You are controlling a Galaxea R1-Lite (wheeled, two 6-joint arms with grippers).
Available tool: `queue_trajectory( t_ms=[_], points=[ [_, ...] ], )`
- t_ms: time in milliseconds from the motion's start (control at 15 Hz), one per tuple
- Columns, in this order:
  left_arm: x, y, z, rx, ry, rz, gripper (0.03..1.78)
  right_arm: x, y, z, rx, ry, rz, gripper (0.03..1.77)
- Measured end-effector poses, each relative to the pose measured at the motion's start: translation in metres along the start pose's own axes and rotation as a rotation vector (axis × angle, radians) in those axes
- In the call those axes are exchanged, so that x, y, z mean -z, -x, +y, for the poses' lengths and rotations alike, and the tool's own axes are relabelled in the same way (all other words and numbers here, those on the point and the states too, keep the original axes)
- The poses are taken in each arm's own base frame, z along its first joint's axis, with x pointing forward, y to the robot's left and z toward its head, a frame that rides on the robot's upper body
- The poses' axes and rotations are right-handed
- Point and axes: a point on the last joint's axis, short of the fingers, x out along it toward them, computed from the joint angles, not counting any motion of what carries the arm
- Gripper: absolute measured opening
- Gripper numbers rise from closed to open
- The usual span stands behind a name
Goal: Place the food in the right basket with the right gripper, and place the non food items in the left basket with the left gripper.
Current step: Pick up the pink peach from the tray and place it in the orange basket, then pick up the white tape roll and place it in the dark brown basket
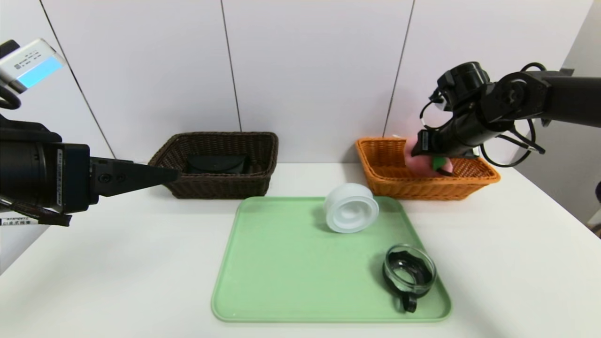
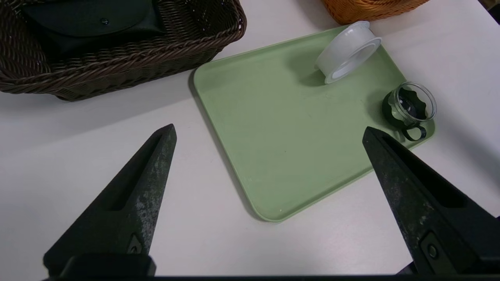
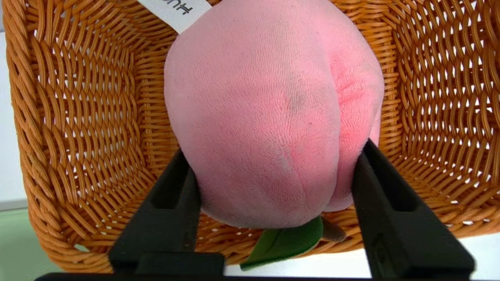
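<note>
The pink plush peach is low inside the orange basket, leaf and stem pointing down. My right gripper is opening to let go of it, a black finger on each side. In the head view the peach shows just above the basket's near rim. My left gripper is open and empty, hovering over the table in front of the dark brown basket, left of the tray. A black pouch lies in the brown basket. The white round container and the glass cup are on the tray.
The green tray lies mid-table, with the container on its side at the far edge and the cup at the near right corner. Both baskets stand against the white wall panels. The table edge runs close on the right.
</note>
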Motion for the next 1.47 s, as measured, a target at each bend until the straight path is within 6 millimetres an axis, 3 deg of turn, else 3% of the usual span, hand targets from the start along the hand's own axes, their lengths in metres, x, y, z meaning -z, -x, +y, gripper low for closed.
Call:
queue_trajectory(
  t_ms=[533,1467],
  points=[
    [0.0,-0.001,0.0,0.0,-0.001,0.004,1.69,-0.001,0.005,-0.001,-0.005,0.002,0.0,1.51],
    [-0.003,0.003,-0.001,0.004,-0.006,-0.016,1.69,-0.009,0.041,-0.005,-0.024,0.001,-0.063,1.68]
  ],
)
